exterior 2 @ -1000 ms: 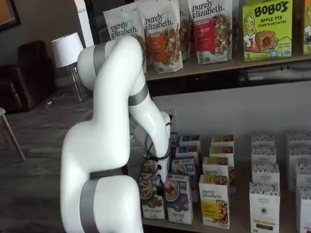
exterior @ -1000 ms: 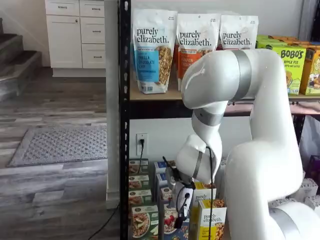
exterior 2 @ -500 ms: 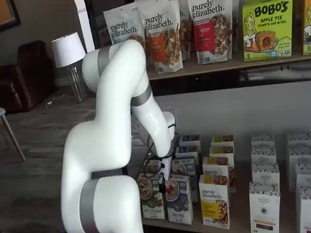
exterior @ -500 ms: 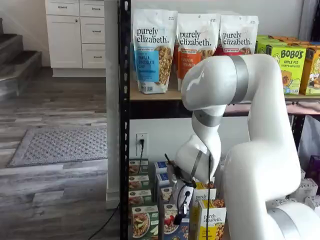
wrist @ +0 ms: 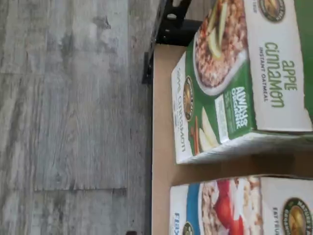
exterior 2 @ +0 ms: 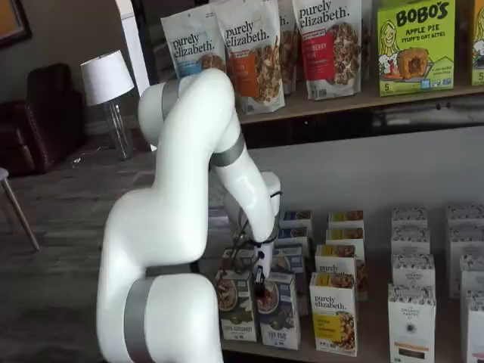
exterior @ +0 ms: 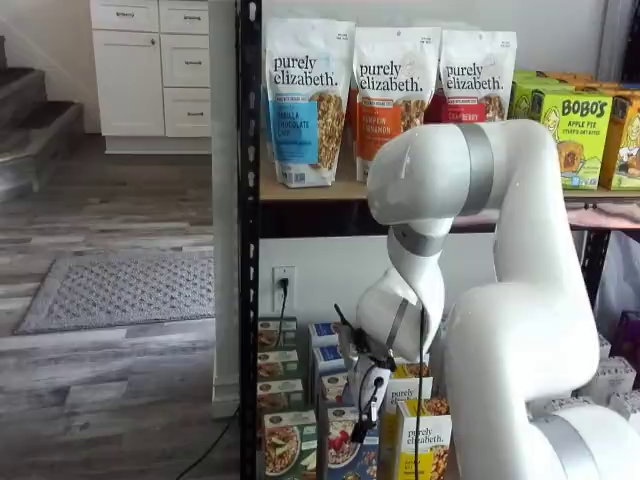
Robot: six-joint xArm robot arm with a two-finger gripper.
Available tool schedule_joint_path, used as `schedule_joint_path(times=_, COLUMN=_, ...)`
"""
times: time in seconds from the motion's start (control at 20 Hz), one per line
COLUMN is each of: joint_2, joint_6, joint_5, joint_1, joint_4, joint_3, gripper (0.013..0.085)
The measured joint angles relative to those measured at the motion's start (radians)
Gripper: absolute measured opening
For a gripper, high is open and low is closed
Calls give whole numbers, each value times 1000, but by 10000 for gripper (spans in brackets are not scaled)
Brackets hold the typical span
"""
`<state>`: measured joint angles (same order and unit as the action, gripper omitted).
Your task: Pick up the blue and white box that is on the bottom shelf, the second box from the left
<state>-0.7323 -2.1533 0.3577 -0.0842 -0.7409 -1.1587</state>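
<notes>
Green box (exterior 2: 236, 306) at the front of the bottom shelf (wrist: 161, 147), next to the black post (wrist: 171, 24); taken here as the reference. Apple cinnamon oatmeal, by the print on it in the wrist view (wrist: 234, 73).

Just right of the green box in both shelf views, upright and also in the front row: blue box (exterior 2: 278, 314), with a bowl and red berries on its face (exterior: 345, 445). Narrow strip of bare shelf between the two in the wrist view, no contact; only part of the blue box's face (wrist: 230, 205) in frame there.

One place further right of the green box: yellow box (exterior 2: 333, 314), marked purely elizabeth.

Gripper (exterior 2: 261, 283) low on the white arm (exterior 2: 189, 189), up and to the right of the green box, in front of the blue box's top edge. Same in a shelf view (exterior: 365, 400), with a black cable alongside. Fingers spread as wide as possible, nothing between them, though hard to make out the gap itself. No visible contact with any box.

Beyond the post from the green box: grey plank floor (wrist: 73, 117).
</notes>
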Motion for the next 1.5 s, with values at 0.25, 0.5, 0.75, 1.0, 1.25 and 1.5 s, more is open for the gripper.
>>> schedule_joint_path(times=0.25, joint_2=-30, joint_6=-9, joint_5=25, joint_1=15, joint_4=-2, joint_3=-51, gripper=850)
schedule_joint_path(times=0.5, joint_2=-60, joint_6=13, joint_5=37, joint_1=21, joint_4=24, joint_3=-97, gripper=850)
schedule_joint_path(times=0.75, joint_2=-102, joint_6=23, joint_5=46, joint_1=21, joint_4=31, joint_3=-149, gripper=850)
schedule_joint_path(times=1.0, joint_2=-132, joint_6=52, joint_5=57, joint_1=25, joint_4=64, joint_3=-189, gripper=850)
schedule_joint_path(times=1.25, joint_2=-159, joint_6=75, joint_5=56, joint_1=24, joint_4=90, joint_3=-216, gripper=850)
schedule_joint_path(times=1.5, joint_2=-176, joint_6=80, joint_5=58, joint_1=24, joint_4=95, joint_3=-234, gripper=850)
